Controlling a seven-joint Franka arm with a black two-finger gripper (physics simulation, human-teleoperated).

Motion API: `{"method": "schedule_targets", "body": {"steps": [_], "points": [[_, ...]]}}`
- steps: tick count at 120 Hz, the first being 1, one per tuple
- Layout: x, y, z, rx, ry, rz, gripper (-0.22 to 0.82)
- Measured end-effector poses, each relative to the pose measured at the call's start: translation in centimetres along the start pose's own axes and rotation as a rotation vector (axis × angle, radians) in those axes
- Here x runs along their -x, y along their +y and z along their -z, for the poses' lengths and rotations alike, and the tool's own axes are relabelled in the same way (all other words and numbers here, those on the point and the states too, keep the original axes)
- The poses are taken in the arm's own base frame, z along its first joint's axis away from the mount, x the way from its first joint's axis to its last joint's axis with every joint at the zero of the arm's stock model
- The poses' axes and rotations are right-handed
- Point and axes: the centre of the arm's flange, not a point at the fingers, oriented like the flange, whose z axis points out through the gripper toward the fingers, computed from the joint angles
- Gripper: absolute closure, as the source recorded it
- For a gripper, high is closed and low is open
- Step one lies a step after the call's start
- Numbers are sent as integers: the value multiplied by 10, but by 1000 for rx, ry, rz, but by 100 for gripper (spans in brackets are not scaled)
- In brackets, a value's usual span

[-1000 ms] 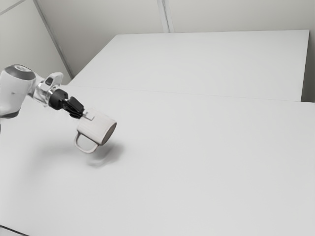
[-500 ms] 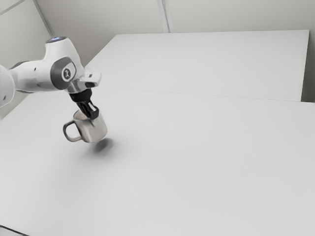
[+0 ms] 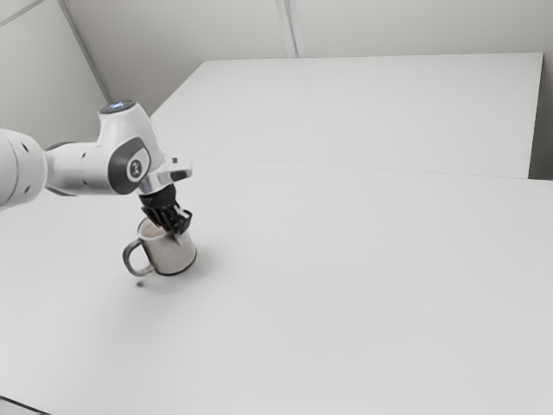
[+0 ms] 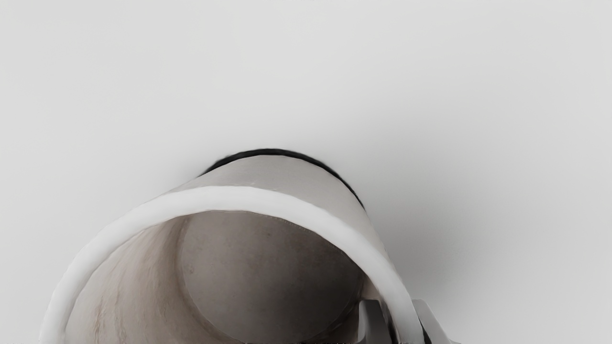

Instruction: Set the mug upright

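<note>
In the exterior view my gripper [image 3: 180, 232] points down at the rim of the pale mug [image 3: 171, 255], on the side away from its handle. The mug is nearly upright with its opening up, low over the table or touching it; which one I cannot tell. Its handle points to the exterior view's left. From the wrist view, my gripper [image 4: 399, 317] is shut on the mug's wall, one finger inside and the other outside. The mug's [image 4: 272, 286] inner floor is visible, and a dark line rings its base.
The white table [image 3: 346, 294] extends broadly toward the exterior view's right. Another pale surface [image 3: 371, 112] lies behind it, with walls beyond. A dark cable [image 3: 24, 405] crosses the near left corner.
From a steep tilt, the mug has turned to nearly upright while held. Over the last half second my hand has lowered it and shifted slightly toward the exterior view's right.
</note>
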Motion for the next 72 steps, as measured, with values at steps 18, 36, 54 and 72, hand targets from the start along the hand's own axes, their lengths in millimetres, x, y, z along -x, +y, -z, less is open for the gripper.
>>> {"method": "schedule_targets", "body": {"steps": [18,36,54,72], "points": [[-2,4,6,11,22,47,32],[-11,2,57,1,82,78,16],[-36,5,132,-2,124,82,8],[-58,11,192,3,133,79,4]]}}
